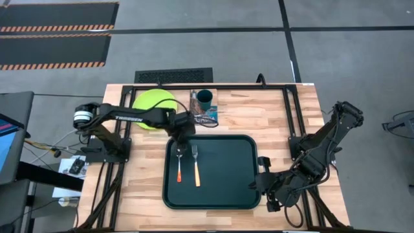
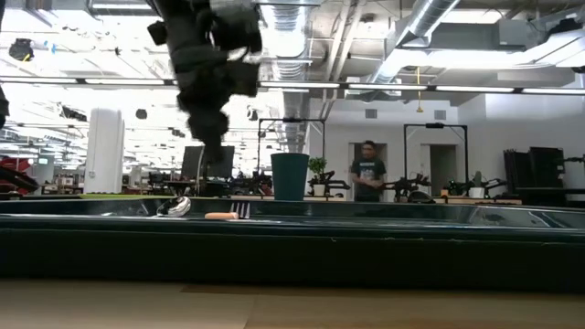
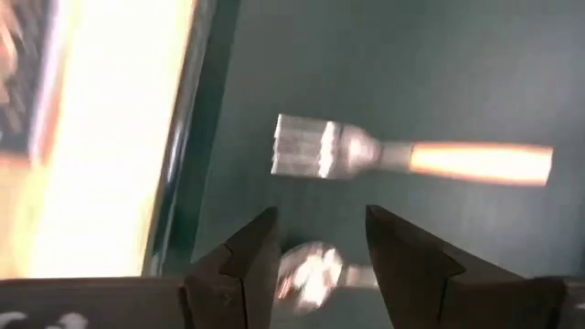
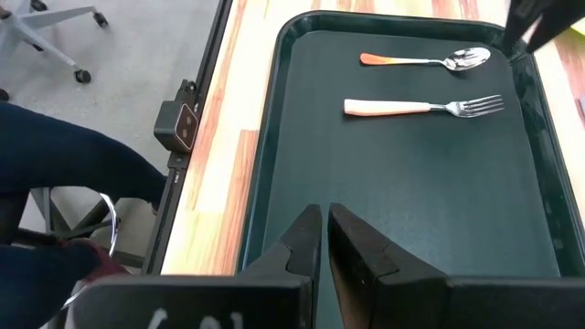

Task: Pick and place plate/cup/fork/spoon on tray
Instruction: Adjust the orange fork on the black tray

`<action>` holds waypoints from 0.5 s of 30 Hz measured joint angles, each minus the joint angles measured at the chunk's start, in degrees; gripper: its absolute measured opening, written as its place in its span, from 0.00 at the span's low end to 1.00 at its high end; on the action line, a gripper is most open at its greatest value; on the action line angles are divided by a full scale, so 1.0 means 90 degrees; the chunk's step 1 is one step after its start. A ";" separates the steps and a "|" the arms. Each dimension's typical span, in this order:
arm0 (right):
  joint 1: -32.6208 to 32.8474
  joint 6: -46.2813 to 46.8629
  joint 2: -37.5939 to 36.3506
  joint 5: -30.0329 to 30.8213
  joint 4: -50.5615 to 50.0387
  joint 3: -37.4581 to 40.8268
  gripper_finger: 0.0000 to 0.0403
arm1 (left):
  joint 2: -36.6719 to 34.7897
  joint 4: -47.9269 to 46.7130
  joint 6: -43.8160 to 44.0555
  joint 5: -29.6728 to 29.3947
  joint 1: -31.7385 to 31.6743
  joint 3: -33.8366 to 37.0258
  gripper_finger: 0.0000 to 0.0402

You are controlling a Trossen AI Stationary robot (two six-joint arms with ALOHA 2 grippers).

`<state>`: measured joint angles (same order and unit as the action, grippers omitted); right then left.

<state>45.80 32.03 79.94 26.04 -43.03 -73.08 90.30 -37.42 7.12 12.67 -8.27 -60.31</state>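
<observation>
Tray (image 1: 242,175): dark green, rectangular with rounded corners, lying on the wooden table (image 1: 259,116) near its front middle. Spoon (image 1: 179,165): inside the tray near its left edge, silver bowl toward the back of the table, red-orange handle toward the front. Fork (image 1: 196,167): inside the tray just beside the spoon on its right, roughly parallel to it, tines toward the back, orange handle toward the front; the two do not touch. Plate (image 1: 152,100): lime-green, on the table behind the tray's left corner, partly covered by the left arm. Cup (image 1: 204,98): dark teal, upright, behind the tray and just right of the plate, standing at the back edge of a small picture book (image 1: 206,113). Left gripper (image 3: 320,242): reaching over the tray's back left corner, directly above the spoon's bowl, fingers spread with nothing between them; the spoon lies free on the tray floor below. Right gripper (image 4: 324,239): raised over the tray's right edge near the front right corner, fingers pressed almost together, holding nothing. Person (image 2: 368,171): standing in the room beyond the table, seen in the low view.
</observation>
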 joint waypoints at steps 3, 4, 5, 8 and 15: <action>0.0000 0.0003 0.0000 0.0000 0.0000 0.0000 0.13 | -0.0053 0.1058 0.0314 -0.0447 0.0551 0.0000 0.37; 0.0000 0.0010 0.0000 0.0000 0.0000 0.0000 0.13 | -0.0049 0.1410 0.0374 -0.0594 0.0774 0.0000 0.37; 0.0000 0.0042 0.0000 0.0000 -0.0004 0.0000 0.13 | -0.0038 0.1746 0.0439 -0.0787 0.1006 0.0000 0.37; 0.0000 0.0155 0.0000 -0.0001 -0.0049 0.0000 0.13 | 0.0044 0.2492 0.0401 -0.1614 0.1697 -0.0010 0.37; 0.0000 0.0249 0.0001 0.0092 -0.0027 0.0000 0.13 | 0.0269 0.2703 0.0644 -0.3489 0.2528 0.0031 0.35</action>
<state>45.80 34.28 79.95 26.87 -43.27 -73.08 92.72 -13.09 12.92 -18.73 14.48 -60.04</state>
